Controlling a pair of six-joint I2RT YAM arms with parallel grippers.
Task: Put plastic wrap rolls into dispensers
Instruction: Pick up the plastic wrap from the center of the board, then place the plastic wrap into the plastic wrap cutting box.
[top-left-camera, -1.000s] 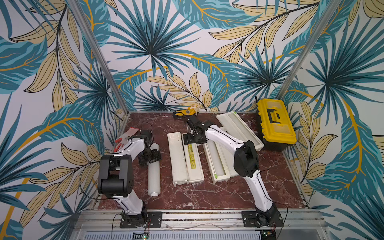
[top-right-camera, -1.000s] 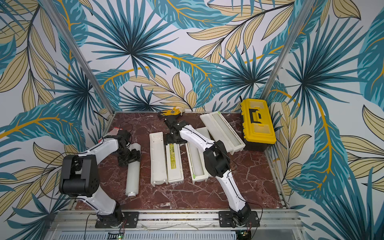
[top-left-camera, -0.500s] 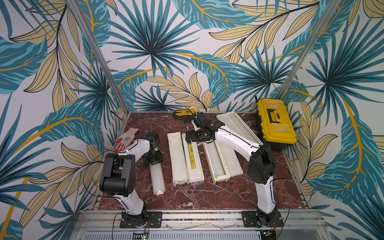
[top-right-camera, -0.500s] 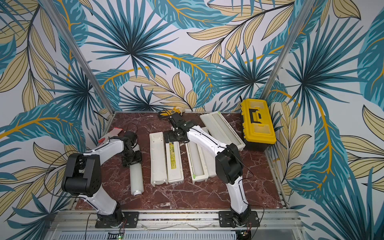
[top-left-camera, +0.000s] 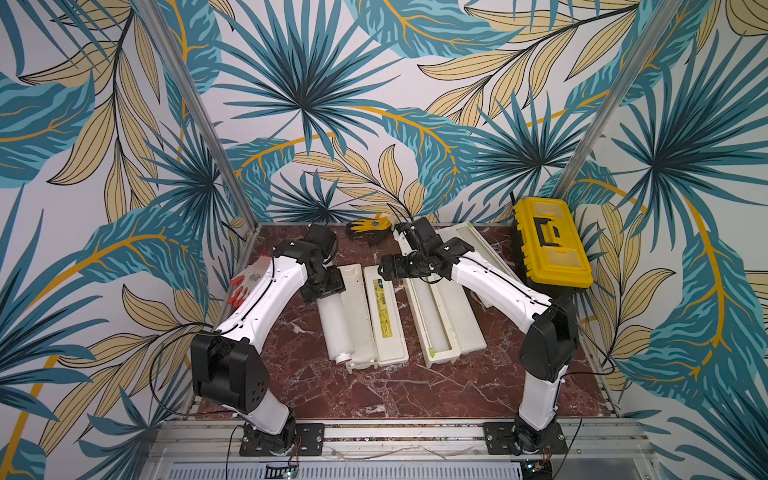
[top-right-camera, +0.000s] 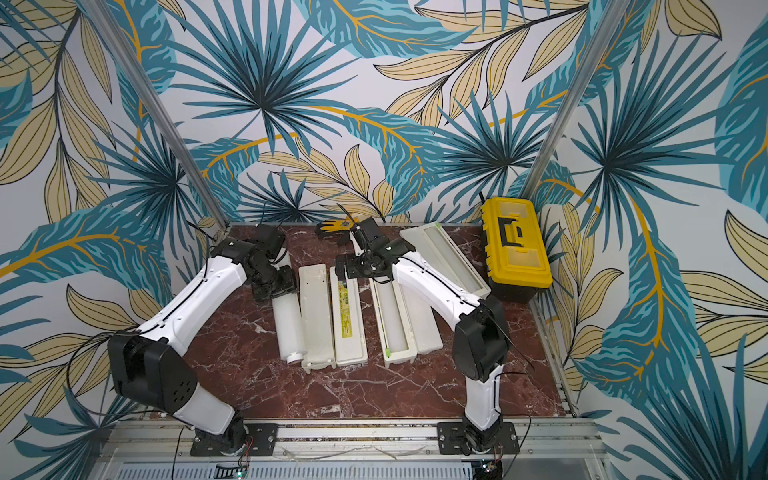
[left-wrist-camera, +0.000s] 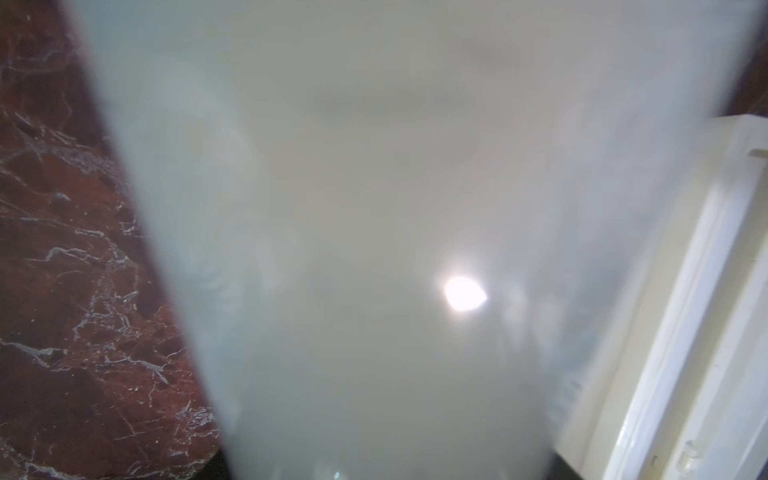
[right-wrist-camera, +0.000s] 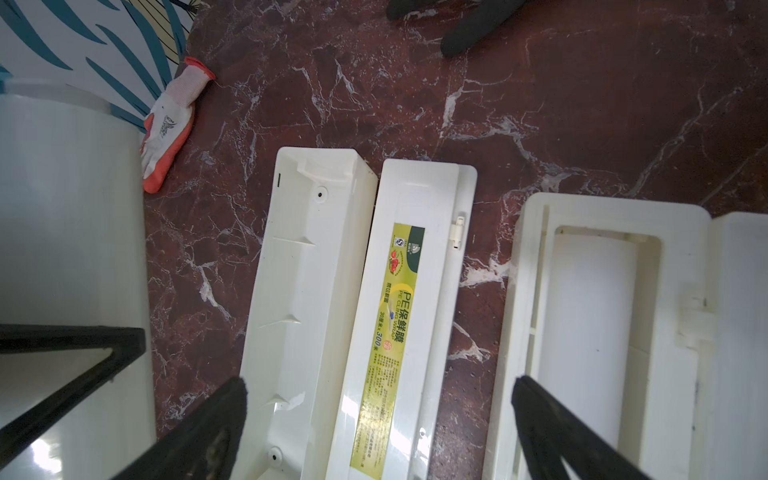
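Currently, L gripper (top-left-camera: 322, 286) is clamped on the far end of free roll (top-left-camera: 338, 328). In the R wrist view one finger (right-wrist-camera: 83, 336) lies against the roll's side. The roll is held lengthwise in the air beside the outer edge of labelled dispenser (top-left-camera: 384, 320), on its tray side, not seated in the tray. L wrist view is filled by blurred roll surface, w/ the tray wall just beside it. R gripper (right-wrist-camera: 379, 386) hangs over the labelled dispenser's far end, jaws spread wide, nothing between them. 2nd dispenser (top-left-camera: 467, 332) sits near the labelled dispenser on its lid side, lid open, w/ another roll (top-left-camera: 436, 316) inside. Yellow toolbox (top-left-camera: 550, 249) stands well apart from the labelled dispenser, beyond the 2nd unit.
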